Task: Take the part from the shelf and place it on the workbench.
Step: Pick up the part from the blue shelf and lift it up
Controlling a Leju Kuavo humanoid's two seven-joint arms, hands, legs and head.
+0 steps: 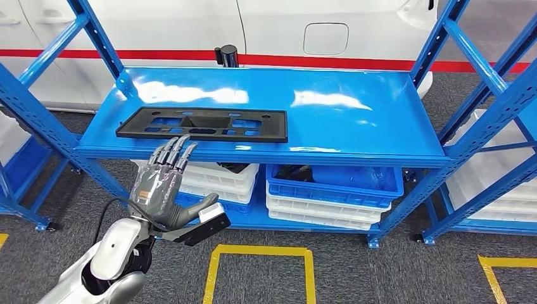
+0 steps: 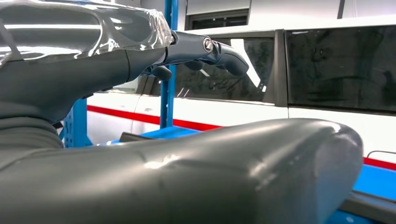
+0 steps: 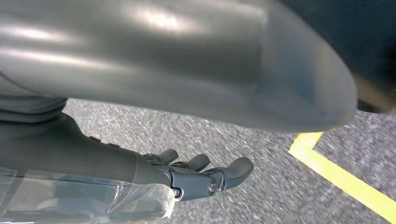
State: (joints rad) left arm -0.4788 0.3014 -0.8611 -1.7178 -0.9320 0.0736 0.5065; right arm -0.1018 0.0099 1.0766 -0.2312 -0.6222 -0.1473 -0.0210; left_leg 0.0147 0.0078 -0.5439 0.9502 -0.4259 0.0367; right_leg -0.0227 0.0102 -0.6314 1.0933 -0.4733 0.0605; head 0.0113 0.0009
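Left hand (image 1: 166, 187) is raised with fingers spread and holding nothing, just short of the blue shelf's (image 1: 354, 120) front edge, where the black part (image 1: 204, 123) lies flat just beyond its fingertips, stacked bins (image 1: 332, 196) below; right hand (image 3: 187, 177) hangs empty, fingers loosely extended, over grey floor.

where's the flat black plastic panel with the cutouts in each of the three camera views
Head view: the flat black plastic panel with cutouts lies on the left half of the top blue metal shelf, just beyond the left hand.
Left wrist view: a dark sliver of its edge shows on the blue shelf, past the thumb.
Right wrist view: not in it; grey floor and the right hand.
Shared landmark: the white vehicle's red stripe.
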